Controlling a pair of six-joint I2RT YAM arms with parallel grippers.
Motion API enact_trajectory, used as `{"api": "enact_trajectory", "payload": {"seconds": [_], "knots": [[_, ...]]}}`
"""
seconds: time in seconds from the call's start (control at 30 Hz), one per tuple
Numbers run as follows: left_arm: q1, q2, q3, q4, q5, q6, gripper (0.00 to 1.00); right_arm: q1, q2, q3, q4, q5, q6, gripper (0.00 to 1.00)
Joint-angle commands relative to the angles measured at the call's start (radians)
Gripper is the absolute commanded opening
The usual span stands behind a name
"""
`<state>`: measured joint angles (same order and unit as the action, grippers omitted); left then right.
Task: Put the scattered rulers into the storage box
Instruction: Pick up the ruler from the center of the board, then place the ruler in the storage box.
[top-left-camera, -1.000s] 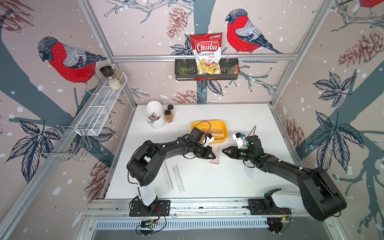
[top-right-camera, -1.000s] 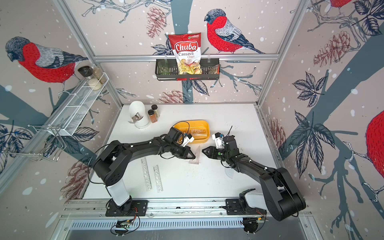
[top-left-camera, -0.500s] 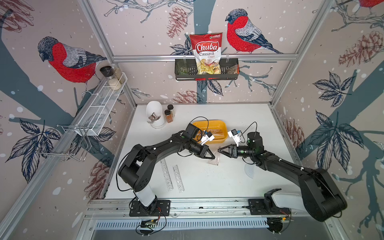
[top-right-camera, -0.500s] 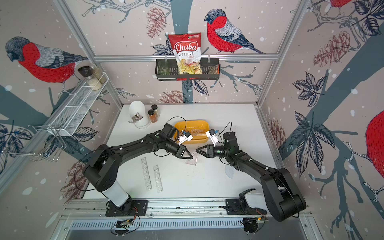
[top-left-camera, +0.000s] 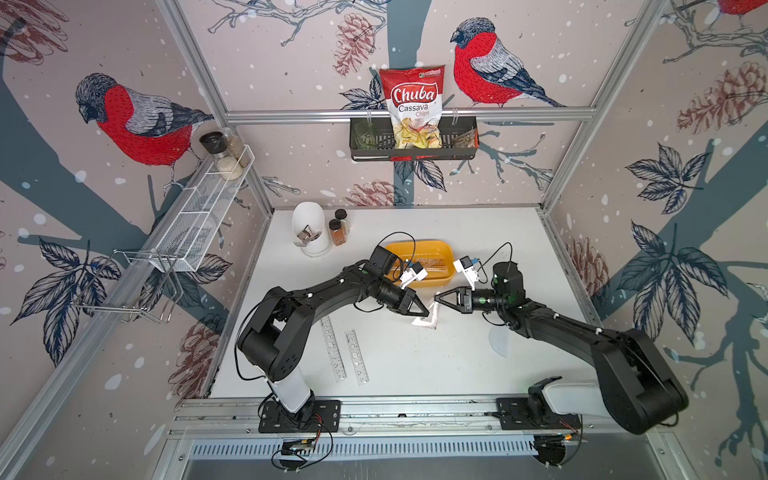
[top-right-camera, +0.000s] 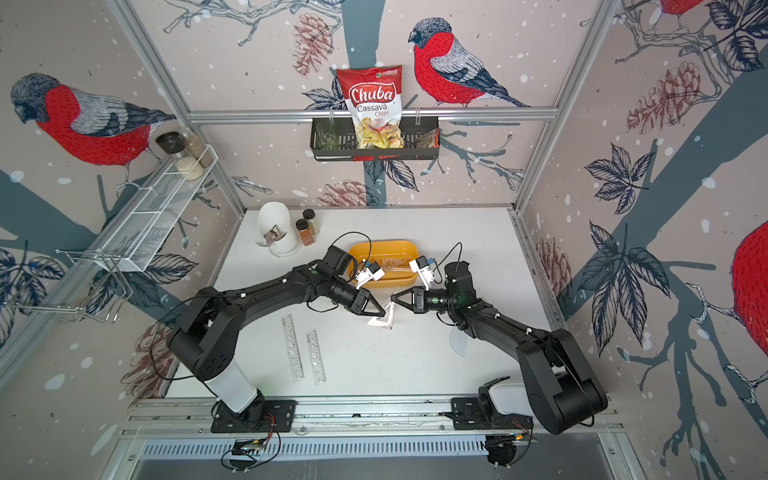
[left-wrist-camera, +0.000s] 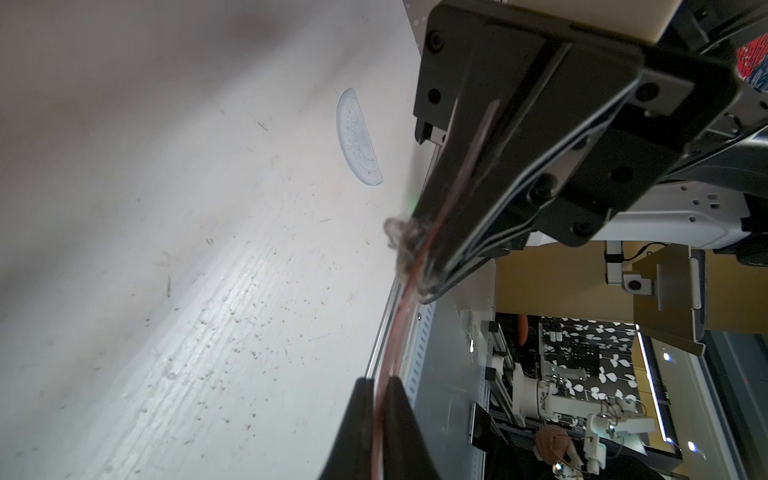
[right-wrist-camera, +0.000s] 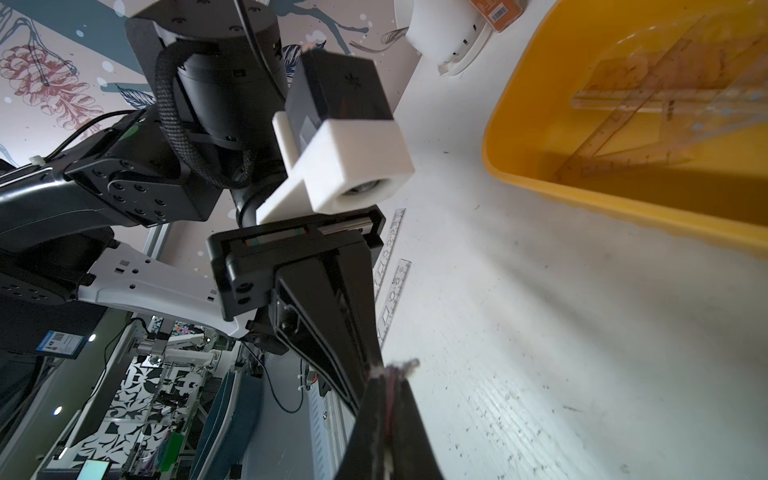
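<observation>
A pink-tinted set square (top-left-camera: 428, 322) hangs edge-up over mid-table between my two grippers, which meet tip to tip. My right gripper (top-left-camera: 437, 298) is shut on its edge (right-wrist-camera: 390, 374). My left gripper (top-left-camera: 424, 311) has its jaws slightly parted, with the pink edge still between them (left-wrist-camera: 381, 380). The yellow storage box (top-left-camera: 419, 242) stands just behind, with see-through rulers (right-wrist-camera: 648, 95) lying in it. Two clear straight rulers (top-left-camera: 333, 349) (top-left-camera: 357, 357) lie side by side at the front left. A bluish protractor (top-left-camera: 498, 341) lies flat beside my right forearm.
A white cutlery holder (top-left-camera: 309, 230) and two spice jars (top-left-camera: 336, 232) stand at the back left. A black wire basket (top-left-camera: 457, 143) with a chips bag hangs on the back wall. A white wire shelf (top-left-camera: 199, 212) is on the left wall.
My right gripper swung left to the set square and shut on its edge. My left gripper, shut on it before, has loosened its jaws.
</observation>
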<state>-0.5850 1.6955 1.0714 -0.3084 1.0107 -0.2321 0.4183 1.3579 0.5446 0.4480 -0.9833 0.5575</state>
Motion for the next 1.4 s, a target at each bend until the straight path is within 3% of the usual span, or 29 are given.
{"api": "enact_trajectory", "payload": {"seconds": [0.0, 0.13, 0.23, 0.33, 0.53, 1.1, 1.27, 1.37], "knots": [[0.054, -0.013, 0.021, -0.018, -0.146, -0.032, 0.46, -0.018, 0.05, 0.068, 0.042, 0.09, 0.018, 0.0], [0.114, -0.052, 0.06, -0.041, -0.465, -0.07, 0.55, -0.055, 0.174, 0.203, 0.066, 0.206, 0.046, 0.0], [0.124, -0.06, 0.104, -0.067, -0.617, -0.075, 0.6, -0.06, 0.297, 0.333, 0.058, 0.249, 0.047, 0.0], [0.129, -0.057, 0.136, -0.088, -0.7, -0.072, 0.62, -0.058, 0.408, 0.442, 0.065, 0.279, 0.051, 0.0], [0.146, -0.031, 0.153, -0.092, -0.713, -0.061, 0.63, -0.025, 0.561, 0.587, 0.042, 0.313, 0.037, 0.0], [0.157, 0.005, 0.115, -0.077, -0.672, -0.037, 0.62, 0.085, 0.657, 0.602, -0.049, 0.42, -0.074, 0.03], [0.165, 0.009, 0.12, -0.076, -0.659, -0.035, 0.63, 0.084, 0.659, 0.594, -0.044, 0.427, -0.068, 0.12], [0.168, 0.011, 0.122, -0.076, -0.655, -0.034, 0.62, 0.078, 0.643, 0.599, -0.057, 0.431, -0.075, 0.25]]}}
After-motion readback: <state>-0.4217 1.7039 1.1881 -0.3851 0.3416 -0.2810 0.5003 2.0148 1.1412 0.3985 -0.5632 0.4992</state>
